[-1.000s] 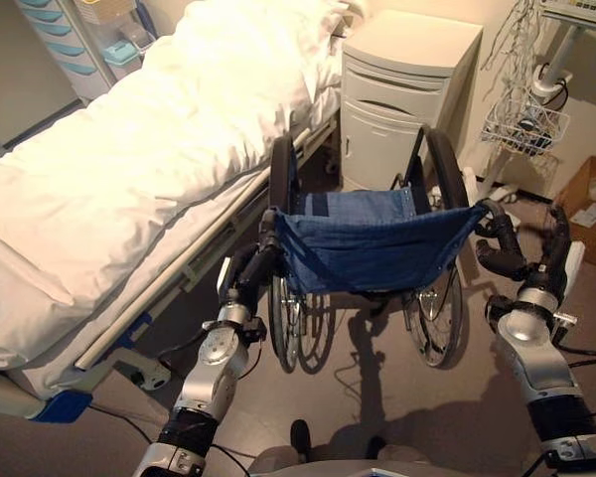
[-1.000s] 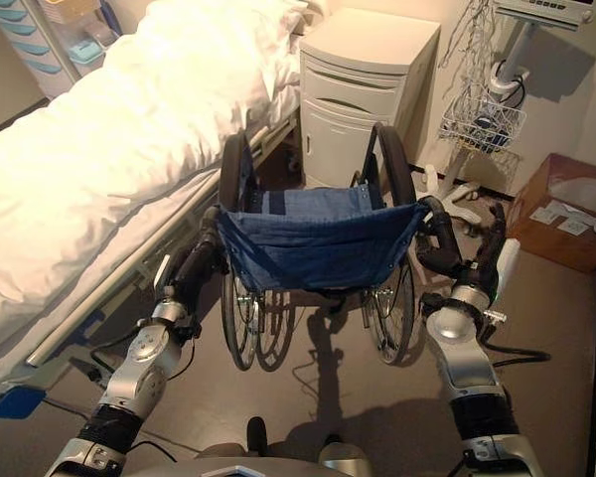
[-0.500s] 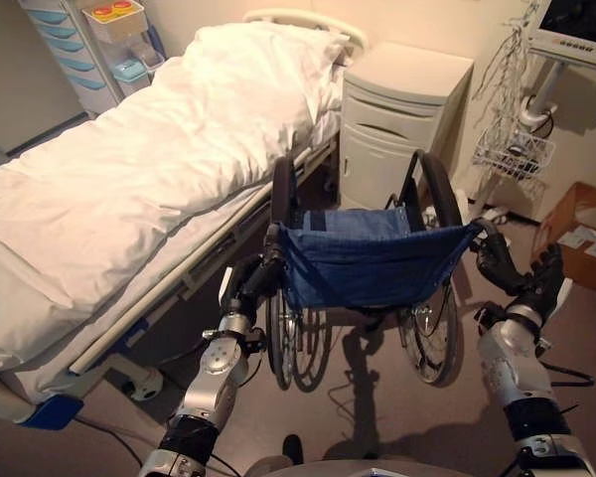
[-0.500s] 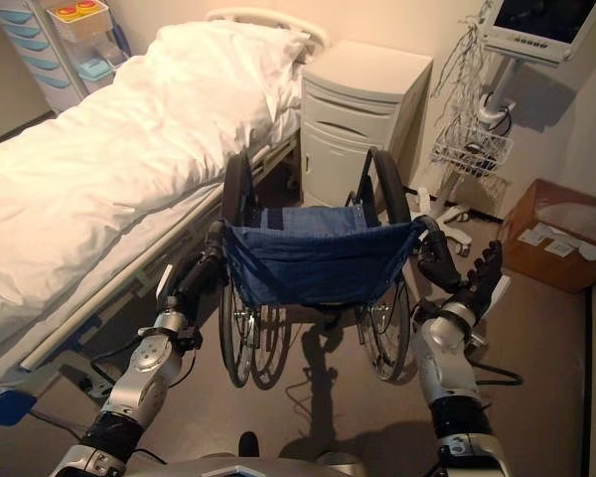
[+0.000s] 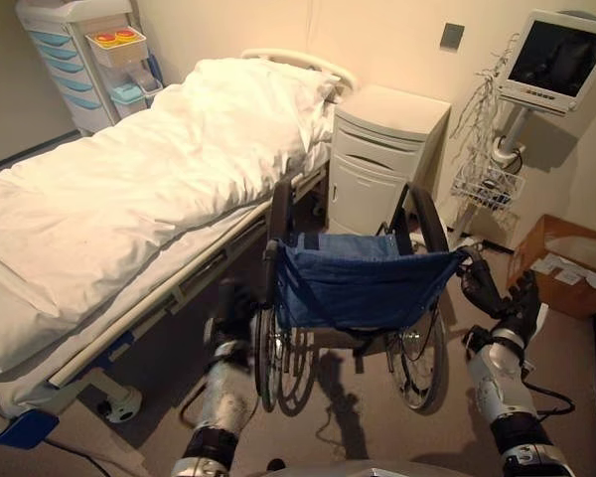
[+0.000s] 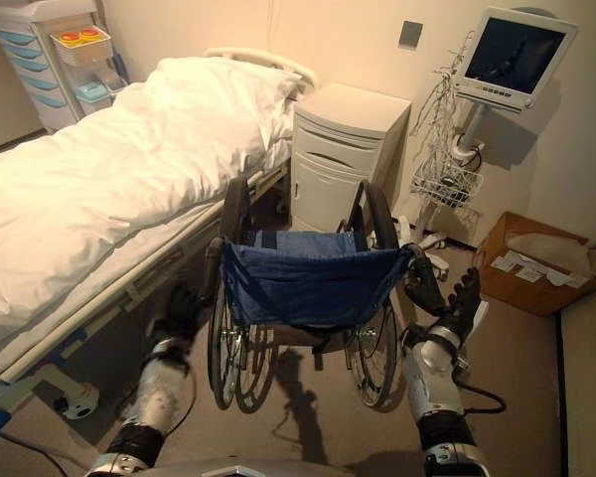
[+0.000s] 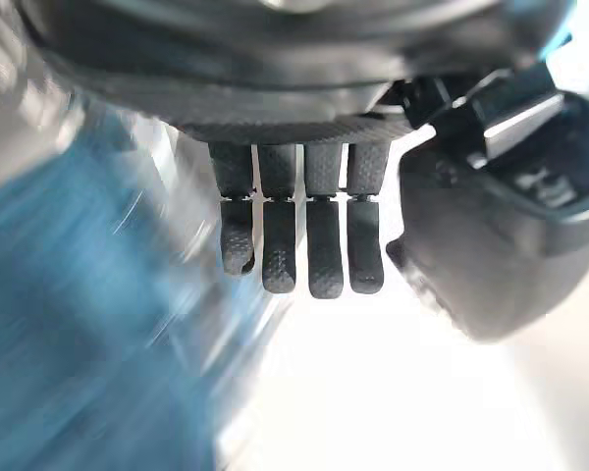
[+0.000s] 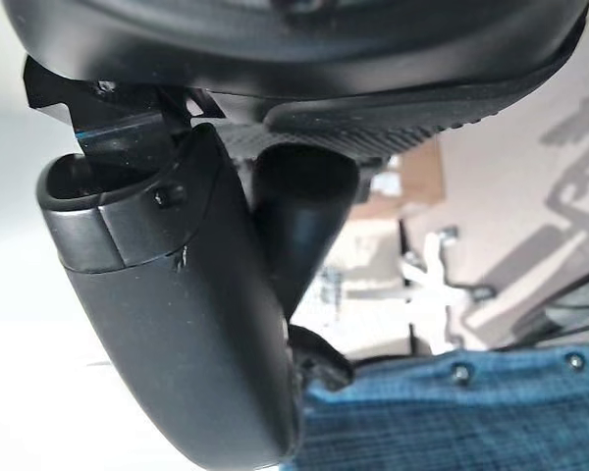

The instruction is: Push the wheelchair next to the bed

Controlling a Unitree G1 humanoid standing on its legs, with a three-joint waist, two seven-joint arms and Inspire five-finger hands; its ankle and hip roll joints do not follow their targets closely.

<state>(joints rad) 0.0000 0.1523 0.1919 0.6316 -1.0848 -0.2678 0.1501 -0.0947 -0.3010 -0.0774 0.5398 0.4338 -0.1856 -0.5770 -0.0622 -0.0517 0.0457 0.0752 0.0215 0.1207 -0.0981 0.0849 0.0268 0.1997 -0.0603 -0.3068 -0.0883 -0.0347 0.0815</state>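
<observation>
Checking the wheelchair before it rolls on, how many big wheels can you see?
2: the left wheel rises beside the bed, the right wheel on the side toward the cabinet. Small casters may be hidden.

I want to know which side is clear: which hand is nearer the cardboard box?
Right. The right hand is at the wheelchair side facing the cardboard box; the left hand is at its bed side.

Wheelchair (image 5: 361, 288) with blue back beside white bed (image 5: 129, 189), bedside cabinet (image 5: 382, 159) beyond, right hand (image 5: 502, 298) at its handle, left hand (image 5: 233, 308) blurred

wheelchair (image 5: 363, 288): matt blue cloth back, shiny metal spokes | bed (image 5: 129, 189): soft white cloth
</observation>
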